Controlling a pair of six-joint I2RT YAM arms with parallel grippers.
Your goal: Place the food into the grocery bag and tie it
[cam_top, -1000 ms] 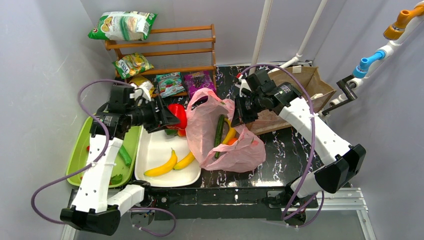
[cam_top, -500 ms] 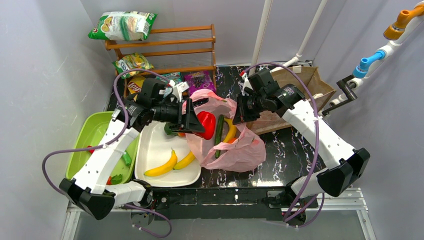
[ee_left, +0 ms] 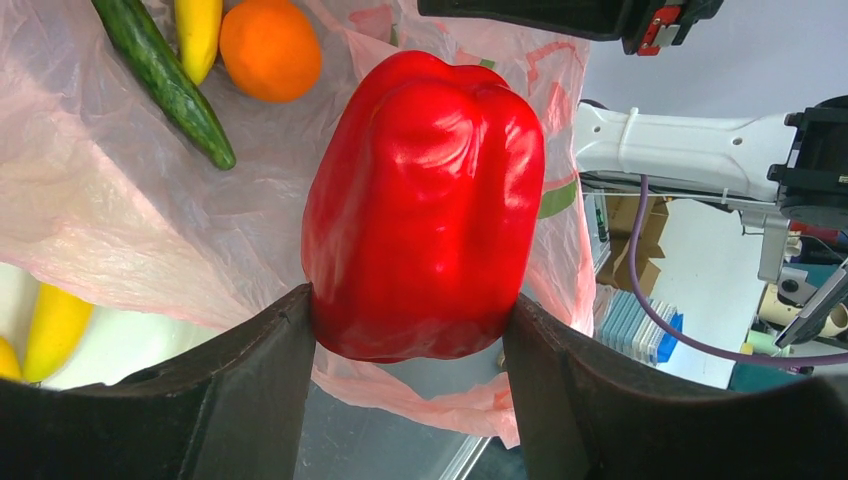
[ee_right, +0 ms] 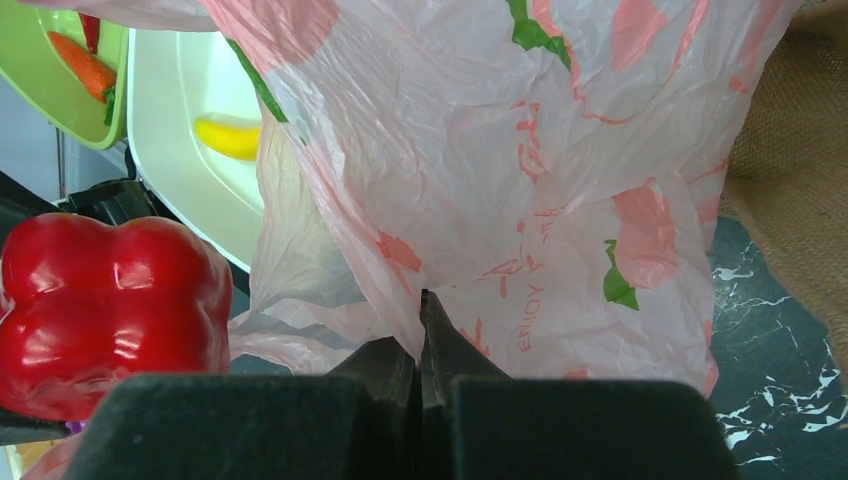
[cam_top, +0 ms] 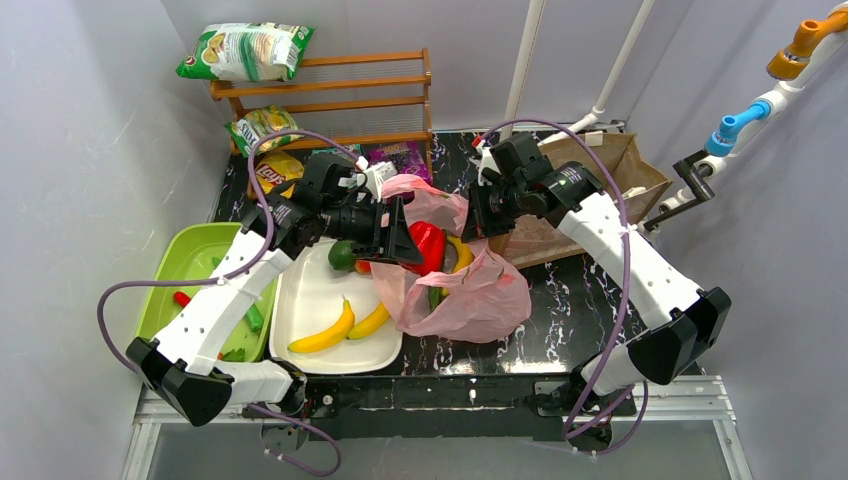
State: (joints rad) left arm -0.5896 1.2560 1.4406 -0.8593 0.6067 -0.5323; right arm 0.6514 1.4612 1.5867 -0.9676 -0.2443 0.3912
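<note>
My left gripper (cam_top: 405, 243) is shut on a red bell pepper (ee_left: 425, 200), held at the mouth of the pink grocery bag (cam_top: 470, 295). Deeper in the bag, the left wrist view shows an orange (ee_left: 270, 48), a yellow banana (ee_left: 198, 30) and a green cucumber (ee_left: 165, 75). My right gripper (ee_right: 422, 310) is shut on a fold of the bag's thin plastic (ee_right: 520, 150) and lifts its far edge. Two more bananas (cam_top: 325, 332) lie on the white tray (cam_top: 310, 290), left of the bag.
A green tub (cam_top: 175, 280) with vegetables stands left of the tray. A green round fruit (cam_top: 342, 255) sits at the tray's far end. A brown burlap-lined box (cam_top: 600, 180) lies behind the right arm. A wooden shelf (cam_top: 330, 95) with snack packets stands at the back.
My left arm has carried the red pepper rightward from above the tray to the bag's mouth. The right gripper has kept its hold on the bag, which has bunched slightly.
</note>
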